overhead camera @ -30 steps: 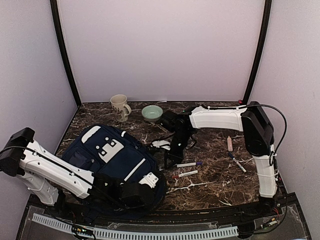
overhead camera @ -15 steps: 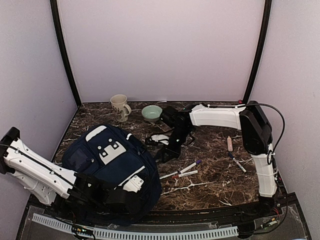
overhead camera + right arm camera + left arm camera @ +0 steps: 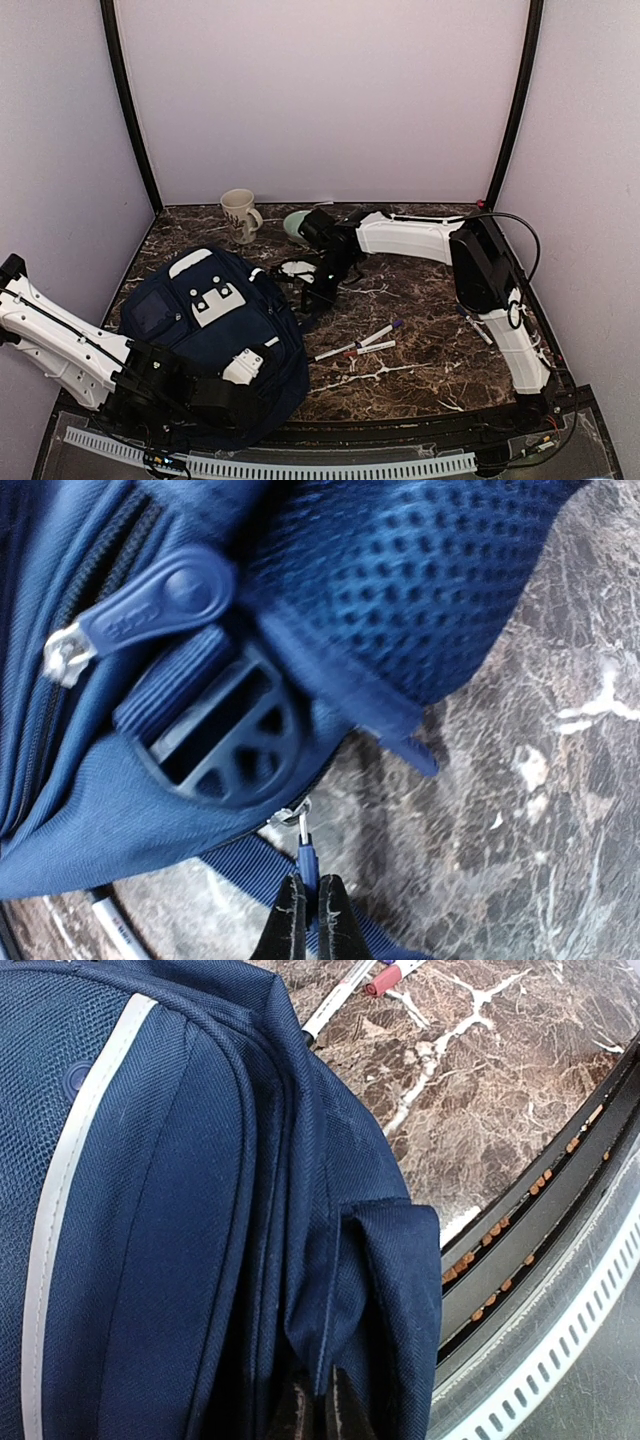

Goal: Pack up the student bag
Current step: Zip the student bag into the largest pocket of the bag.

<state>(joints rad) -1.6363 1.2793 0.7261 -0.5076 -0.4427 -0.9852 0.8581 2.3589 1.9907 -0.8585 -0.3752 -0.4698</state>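
Counter (image 3: 420, 290): dark brown marble look with white veining, and the same surface shows in both wrist views. Room: pale lilac walls (image 3: 320, 100) on 3 sides, with 2 black posts (image 3: 125, 100) running up the far corners. The near edge has a black rail and a white slotted strip (image 3: 300, 467) across it.

The student bag (image 3: 210, 330) lies flat at 8 o'clock on the counter. Front panel is up, white patches and the thin white stripe are visible, and its near end overhangs toward the rail.

Left claw (image 3: 322, 1412) is at the bag's 6 o'clock corner, pinched closed on a fold of navy fabric at the side seam. In the top view that arm comes in low from 8 o'clock.

Right claw (image 3: 305, 915) is closed on a small blue zipper pull (image 3: 307, 865) hanging from a metal ring, at the bag's 2 o'clock edge beside a dark plastic buckle (image 3: 215, 745). The right arm reaches across the counter from 4 o'clock toward centre.

Other items:
- Cream mug (image 3: 238, 213) upright at 11 o'clock, near the far wall.
- Pale green bowl (image 3: 294, 222) just beside it at 12 o'clock, partly hidden by the right arm.
- 2 markers (image 3: 362, 342) lying side by side near centre, apart from the bag. 1 has a purple cap, 1 a red cap.
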